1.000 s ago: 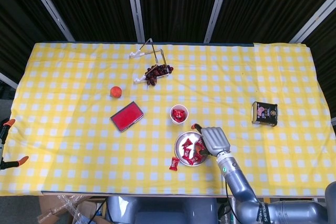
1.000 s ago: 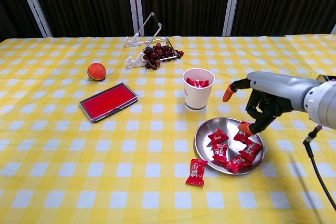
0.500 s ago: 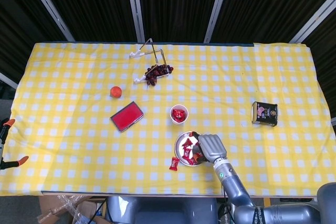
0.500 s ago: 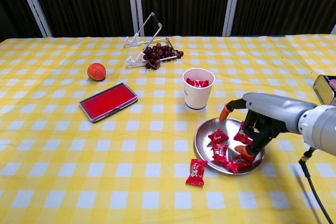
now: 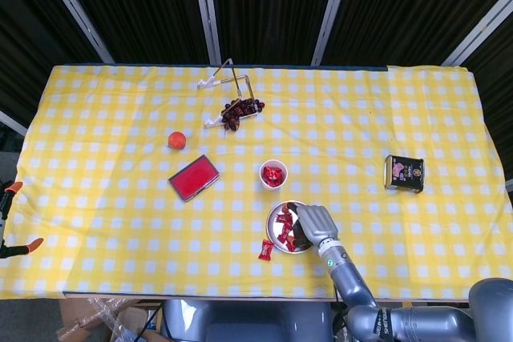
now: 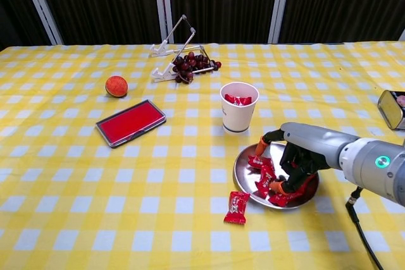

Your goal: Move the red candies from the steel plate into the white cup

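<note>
The steel plate [image 6: 243, 183] [image 5: 276, 231] sits near the table's front edge with several red candies [image 6: 262, 176] [image 5: 284, 219] in it. My right hand [image 6: 299, 155] [image 5: 314, 223] is low over the plate's right half, thumb spread toward the cup and fingertips [image 6: 277, 188] pressed down among the candies. No candy is clearly lifted or pinched. The white cup [image 6: 238, 116] [image 5: 273, 174] stands upright just behind the plate, with red candies inside. One red candy [image 6: 237, 207] [image 5: 266, 250] lies on the cloth in front of the plate's left side. My left hand shows at the table's far left edge.
A red flat case [image 6: 130, 122] lies left of the cup, with an orange fruit [image 6: 116, 85] behind it. Dark grapes [image 6: 192, 64] rest by a wire rack at the back. A small tin [image 6: 392, 109] [image 5: 404, 173] stands at the right.
My right hand has moved down and leftward from beside the plate's right rim into the plate, and its fingers now rest on the candies.
</note>
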You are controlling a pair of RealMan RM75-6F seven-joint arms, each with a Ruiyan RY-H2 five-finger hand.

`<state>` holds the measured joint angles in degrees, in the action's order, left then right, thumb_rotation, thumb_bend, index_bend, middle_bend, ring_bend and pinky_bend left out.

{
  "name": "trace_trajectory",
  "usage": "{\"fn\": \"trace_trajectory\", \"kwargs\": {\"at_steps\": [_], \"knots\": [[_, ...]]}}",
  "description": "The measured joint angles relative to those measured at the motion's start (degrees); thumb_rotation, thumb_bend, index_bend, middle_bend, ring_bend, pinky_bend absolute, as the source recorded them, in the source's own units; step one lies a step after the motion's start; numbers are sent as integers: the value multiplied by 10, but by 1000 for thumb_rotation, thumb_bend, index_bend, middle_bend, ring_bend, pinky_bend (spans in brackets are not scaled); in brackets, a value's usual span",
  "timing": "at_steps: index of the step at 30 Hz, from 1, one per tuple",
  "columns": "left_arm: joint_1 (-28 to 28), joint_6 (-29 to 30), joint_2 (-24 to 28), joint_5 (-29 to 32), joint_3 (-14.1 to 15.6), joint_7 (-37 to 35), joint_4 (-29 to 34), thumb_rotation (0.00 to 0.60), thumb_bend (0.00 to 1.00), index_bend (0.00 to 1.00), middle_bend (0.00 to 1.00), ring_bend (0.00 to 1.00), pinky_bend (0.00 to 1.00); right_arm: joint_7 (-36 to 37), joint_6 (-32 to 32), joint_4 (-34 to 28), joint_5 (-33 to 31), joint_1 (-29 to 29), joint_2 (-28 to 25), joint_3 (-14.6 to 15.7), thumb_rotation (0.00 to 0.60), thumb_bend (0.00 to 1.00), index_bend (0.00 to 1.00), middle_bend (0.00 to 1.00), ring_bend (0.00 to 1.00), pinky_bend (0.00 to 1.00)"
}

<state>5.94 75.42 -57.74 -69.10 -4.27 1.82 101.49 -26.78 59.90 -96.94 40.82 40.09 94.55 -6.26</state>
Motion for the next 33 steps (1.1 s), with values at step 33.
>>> {"fn": "trace_trajectory", "kwargs": {"at_steps": [33], "knots": [[0, -2, 2, 1, 0, -6, 3, 600, 48, 0, 0, 0, 0, 40, 1, -16, 22, -12, -21, -31, 600, 568, 560, 858, 966, 930]]}}
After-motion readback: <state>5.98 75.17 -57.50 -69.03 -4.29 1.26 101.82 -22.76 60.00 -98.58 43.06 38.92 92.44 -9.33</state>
